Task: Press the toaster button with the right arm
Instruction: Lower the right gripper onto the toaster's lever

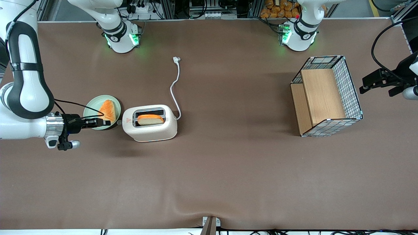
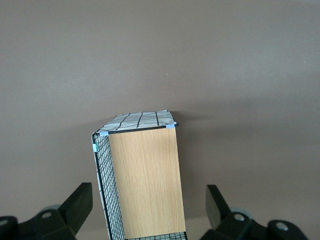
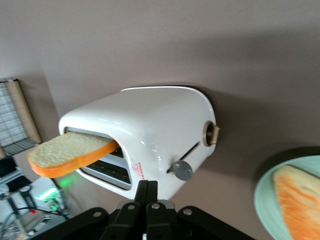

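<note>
The cream-white toaster [image 1: 153,130] [image 3: 160,125] stands on the brown table with a slice of bread [image 1: 150,119] [image 3: 67,154] sticking out of one slot. The toaster button [image 3: 183,170], a small round grey knob, juts from its narrow end, which faces the working arm. The right arm [image 1: 23,94] reaches in slanting down toward the table. Its gripper [image 1: 107,123] [image 3: 147,184] is shut with nothing between the fingers. It hovers over the plate's edge, pointing at the toaster's narrow end a short gap away, not touching the button.
A round green plate [image 1: 93,109] [image 3: 265,192] holding another bread slice [image 1: 108,110] [image 3: 300,200] sits beside the toaster's narrow end, under the gripper. The white cord [image 1: 176,85] trails toward the robot bases. A wire basket with wooden panels [image 1: 326,94] [image 2: 145,175] lies toward the parked arm's end.
</note>
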`<state>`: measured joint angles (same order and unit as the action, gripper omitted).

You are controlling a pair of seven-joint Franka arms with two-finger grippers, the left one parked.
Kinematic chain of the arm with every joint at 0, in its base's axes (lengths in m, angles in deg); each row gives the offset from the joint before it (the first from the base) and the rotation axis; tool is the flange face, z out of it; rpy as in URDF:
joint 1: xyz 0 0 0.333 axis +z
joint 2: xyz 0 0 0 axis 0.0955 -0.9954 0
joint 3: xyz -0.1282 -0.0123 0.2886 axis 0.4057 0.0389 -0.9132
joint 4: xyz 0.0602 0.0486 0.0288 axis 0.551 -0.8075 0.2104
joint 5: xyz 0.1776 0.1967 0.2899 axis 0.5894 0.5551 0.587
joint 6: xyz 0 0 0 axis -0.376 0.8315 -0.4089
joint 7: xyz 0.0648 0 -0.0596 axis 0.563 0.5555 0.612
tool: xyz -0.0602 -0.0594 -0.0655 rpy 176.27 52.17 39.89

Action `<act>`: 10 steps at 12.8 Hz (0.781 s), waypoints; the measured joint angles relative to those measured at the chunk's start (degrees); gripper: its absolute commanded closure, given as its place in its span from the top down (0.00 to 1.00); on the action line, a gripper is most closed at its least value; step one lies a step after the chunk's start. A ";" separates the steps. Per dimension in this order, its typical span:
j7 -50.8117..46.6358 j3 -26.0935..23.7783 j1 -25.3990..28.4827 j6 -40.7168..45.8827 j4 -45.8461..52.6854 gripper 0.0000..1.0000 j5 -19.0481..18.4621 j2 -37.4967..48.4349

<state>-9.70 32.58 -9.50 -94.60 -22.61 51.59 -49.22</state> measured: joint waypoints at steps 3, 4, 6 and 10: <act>0.03 0.23 -0.11 -0.25 -1.04 0.00 1.86 -0.79; 0.03 0.25 -0.13 -0.29 -1.24 0.00 1.96 -0.81; 0.18 0.30 -0.44 -0.47 -1.85 0.00 2.32 -0.81; 1.22 0.42 -0.90 -0.68 -3.56 0.00 4.41 -0.81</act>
<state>-8.48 33.00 -10.41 -95.28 -26.18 55.99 -50.04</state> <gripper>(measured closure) 0.991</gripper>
